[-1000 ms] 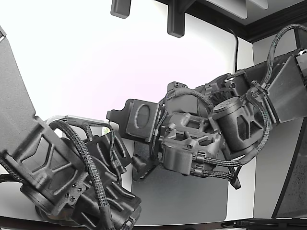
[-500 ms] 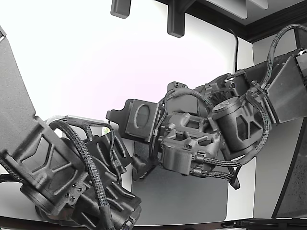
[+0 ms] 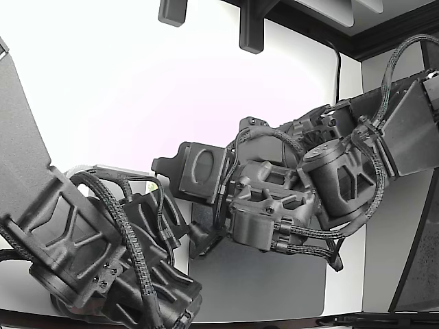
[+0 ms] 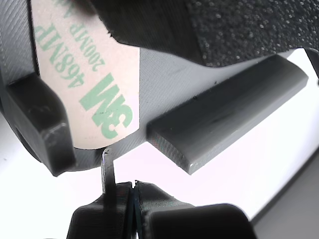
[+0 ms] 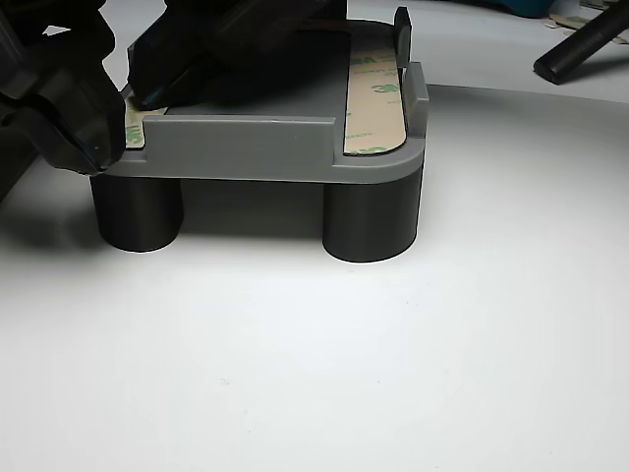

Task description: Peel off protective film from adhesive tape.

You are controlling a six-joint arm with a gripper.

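A grey part [image 5: 265,147] stands on dark round legs. Two tan strips of adhesive tape lie on it, each under 3M-printed protective film [image 4: 97,89]; one strip [image 5: 373,93] is on the other view's right, and the other [image 5: 133,128] is partly hidden under the arm. My gripper [image 4: 132,191] has its fingers pressed together, shut. A thin metal tip [image 4: 106,164] reaches up to the rounded end of the film. The film lies flat, and I cannot tell whether the tip has caught its edge. In the exterior view the arms hide the part.
A second dark arm [image 3: 89,240] fills the exterior view's lower left, close to my arm [image 3: 295,199]. A grey mat [image 3: 267,281] lies beneath them. A raised grey rib [image 4: 224,114] runs beside the tape. A black rod [image 5: 585,44] lies on the white table [image 5: 393,354].
My arm's wrist has shifted very slightly in the exterior view; otherwise nothing has visibly moved.
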